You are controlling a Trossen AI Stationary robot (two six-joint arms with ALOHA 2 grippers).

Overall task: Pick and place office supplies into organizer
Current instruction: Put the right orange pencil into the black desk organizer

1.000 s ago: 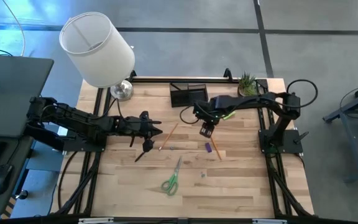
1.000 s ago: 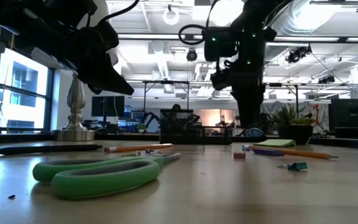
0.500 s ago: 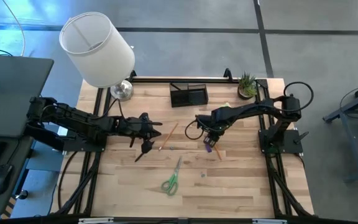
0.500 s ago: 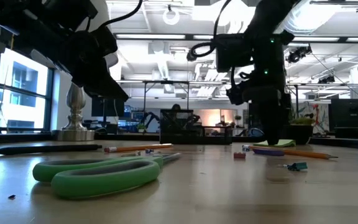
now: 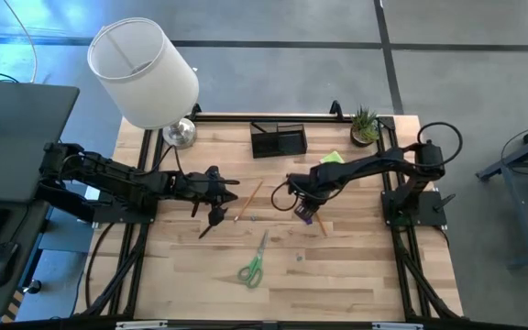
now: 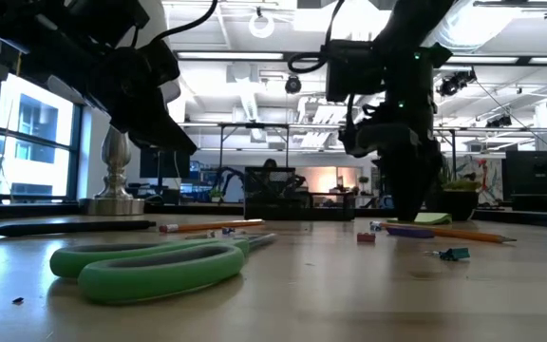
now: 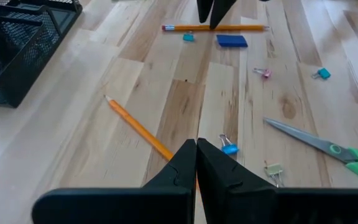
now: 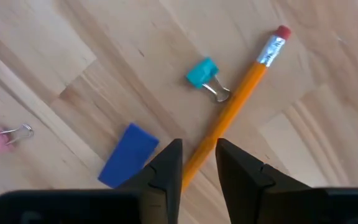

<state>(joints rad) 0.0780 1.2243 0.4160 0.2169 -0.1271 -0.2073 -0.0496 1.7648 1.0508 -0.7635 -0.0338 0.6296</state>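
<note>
Since a second ago the right arm has swung away from the black wire-mesh organizer and dropped low over the pale wooden plank worktop, so the right gripper now hangs just above an orange wooden pencil with a red eraser. Its jaws are spread, one to each side of the pencil's shaft, which runs between them with its long axis slanting away toward the eraser end; nothing is pinched yet. The right arm is plainly the nearer one to this pencil, and closing across the shaft looks like the next call.

The white fabric lamp shade stands off the worktop's far corner, well apart from both sets of jaws. The left gripper waits over the worktop with jaws pressed together and empty, a second orange pencil lying just ahead of them.

Green plastic-handled scissors with steel blades lie well apart from the right jaws. Just beside those jaws sits a flat blue rectangular eraser block, then a small teal binder clip touching or nearly touching the pencil, and a tiny pink clip farther off
</note>
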